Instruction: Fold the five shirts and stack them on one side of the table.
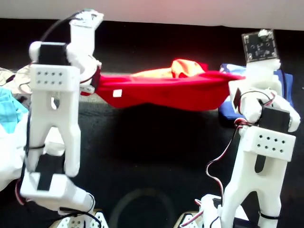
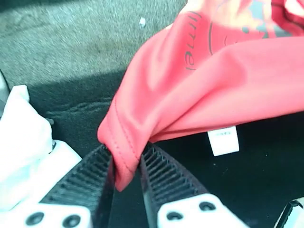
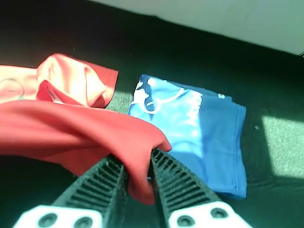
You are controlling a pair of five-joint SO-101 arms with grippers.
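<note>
Red shirt point(image 2: 213, 80) (white tag point(image 2: 223, 141), print illegible)

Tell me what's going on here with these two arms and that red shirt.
Two arms hold a red shirt stretched between them over the dark table. The left end effector is shut on one end, the right end effector on the other. A folded blue shirt lies on the table by the right arm; white and light blue cloth is heaped by the left arm.
</note>
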